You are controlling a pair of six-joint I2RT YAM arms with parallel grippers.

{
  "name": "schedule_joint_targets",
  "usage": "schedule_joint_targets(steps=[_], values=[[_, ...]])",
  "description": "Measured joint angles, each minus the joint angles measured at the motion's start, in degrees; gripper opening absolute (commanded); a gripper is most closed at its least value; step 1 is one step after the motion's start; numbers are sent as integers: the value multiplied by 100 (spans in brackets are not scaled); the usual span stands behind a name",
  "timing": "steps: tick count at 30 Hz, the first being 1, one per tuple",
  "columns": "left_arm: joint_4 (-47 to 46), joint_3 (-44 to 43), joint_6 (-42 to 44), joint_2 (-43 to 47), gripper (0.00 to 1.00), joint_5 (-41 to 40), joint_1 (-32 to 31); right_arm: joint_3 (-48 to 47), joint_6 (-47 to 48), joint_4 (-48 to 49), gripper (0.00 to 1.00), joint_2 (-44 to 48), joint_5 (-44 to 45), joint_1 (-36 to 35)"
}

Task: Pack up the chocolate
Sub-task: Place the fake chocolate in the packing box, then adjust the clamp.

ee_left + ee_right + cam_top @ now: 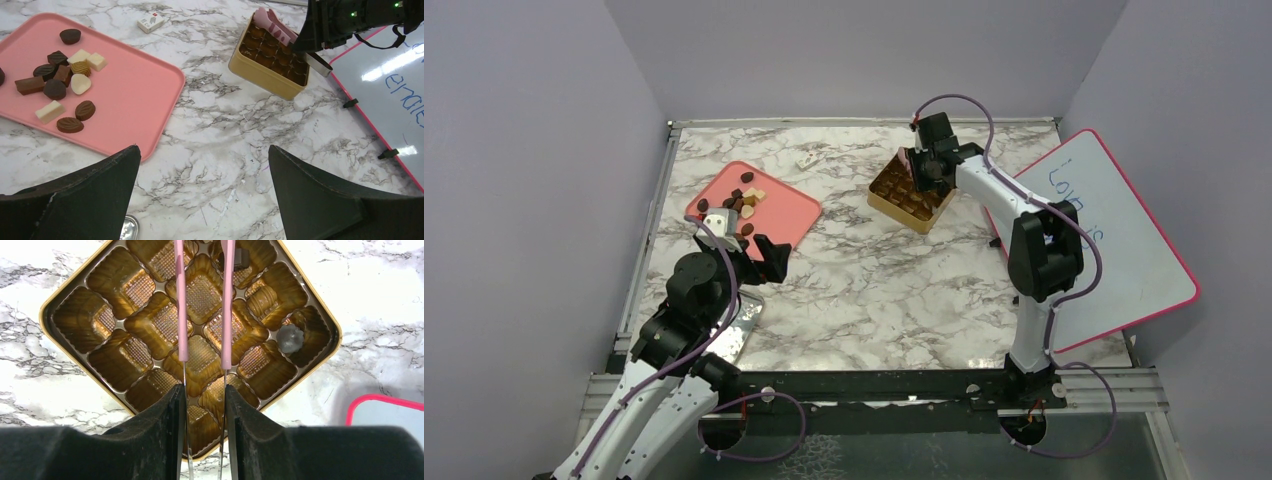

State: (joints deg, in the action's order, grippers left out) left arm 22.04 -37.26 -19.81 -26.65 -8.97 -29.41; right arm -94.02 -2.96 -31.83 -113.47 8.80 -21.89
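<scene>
Gripping pink tweezers [227,305] in right gripper [204,390] above gold box [46,322]. Holding left gripper [202,150] wide apart, empty, near chocolate [64,75] on tray [137,85]

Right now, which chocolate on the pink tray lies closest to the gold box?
The cream square block at the cluster's box-side edge, beside the ridged tan piece; all the others sit farther from the gold box.
</scene>
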Motion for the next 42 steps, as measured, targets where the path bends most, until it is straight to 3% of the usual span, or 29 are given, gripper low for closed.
schedule_joint_targets(steps=[13,27,32,42], values=[[48,0,-31,-223,99,-2,0,450,-44,-87,37,758,-192,0],[120,-72,-590,-1213,99,343,4,2297,-216,439,37,2732,-1331,-155],[109,-195,-756,-1814,98,927,4,2793,-262,767,37,3305,-1513,-675],[-317,-940,-1300,-2634,85,1631,22,3340,-468,1362,36,3582,-1504,-2280]])
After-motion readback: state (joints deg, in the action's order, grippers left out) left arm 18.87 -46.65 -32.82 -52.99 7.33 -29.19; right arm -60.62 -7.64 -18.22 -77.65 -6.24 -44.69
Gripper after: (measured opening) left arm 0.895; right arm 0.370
